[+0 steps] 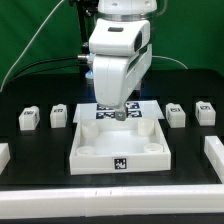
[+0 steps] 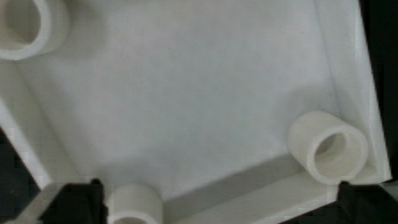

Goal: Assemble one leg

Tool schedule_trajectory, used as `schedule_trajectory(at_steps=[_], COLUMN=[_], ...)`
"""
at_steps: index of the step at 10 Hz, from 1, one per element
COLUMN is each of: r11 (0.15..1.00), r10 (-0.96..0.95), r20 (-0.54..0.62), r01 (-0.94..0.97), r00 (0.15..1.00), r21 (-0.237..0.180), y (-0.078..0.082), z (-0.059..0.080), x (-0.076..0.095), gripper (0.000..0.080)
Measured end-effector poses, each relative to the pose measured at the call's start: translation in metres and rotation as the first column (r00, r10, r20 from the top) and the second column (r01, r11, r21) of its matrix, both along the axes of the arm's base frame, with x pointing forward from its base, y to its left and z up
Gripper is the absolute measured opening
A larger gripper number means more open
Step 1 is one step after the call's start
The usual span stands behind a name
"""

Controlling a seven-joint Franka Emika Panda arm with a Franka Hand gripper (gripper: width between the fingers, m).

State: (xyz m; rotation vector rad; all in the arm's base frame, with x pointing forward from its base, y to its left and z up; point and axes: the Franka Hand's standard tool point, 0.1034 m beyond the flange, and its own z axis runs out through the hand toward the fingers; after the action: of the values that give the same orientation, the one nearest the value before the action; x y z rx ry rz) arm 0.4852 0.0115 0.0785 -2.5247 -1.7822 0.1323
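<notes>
gripper (image 1: 122, 113) tips in plain view above tray's back rim mid-desk, wrist view shows jaws apart over socket (image 2: 329, 150), legs (image 1: 58, 114) only in exterior view

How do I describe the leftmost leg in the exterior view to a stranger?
Find the large white tray in the centre. On the exterior view's left of it stand two small tagged posts. The leg is the outer one, farther from the tray than its neighbour.

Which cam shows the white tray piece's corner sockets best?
Wrist view: the corner sockets sit close up, with their round bores clear. The exterior view shows the whole tray piece, but the sockets there are only small bumps inside its corners.
</notes>
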Motion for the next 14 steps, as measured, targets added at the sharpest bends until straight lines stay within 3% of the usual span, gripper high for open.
schedule_trajectory(at_steps=[3,5,9,14], r11=[0.998,0.980,0.945,0.947], r10=[0.057,0.199,0.326,0.320], r20=[0.016,0.023,-0.004,-0.053], r01=[-0.057,-0.200,-0.326,-0.317], r00=[0.998,0.980,0.945,0.946], r21=[0.007,0.022,0.036,0.062], y=[0.000,0.002,0.004,0.004], z=[-0.004,-0.018,-0.033,-0.061], x=[-0.002,-0.029,-0.064,-0.080], gripper=[0.0650,0.0650,0.0650,0.0650])
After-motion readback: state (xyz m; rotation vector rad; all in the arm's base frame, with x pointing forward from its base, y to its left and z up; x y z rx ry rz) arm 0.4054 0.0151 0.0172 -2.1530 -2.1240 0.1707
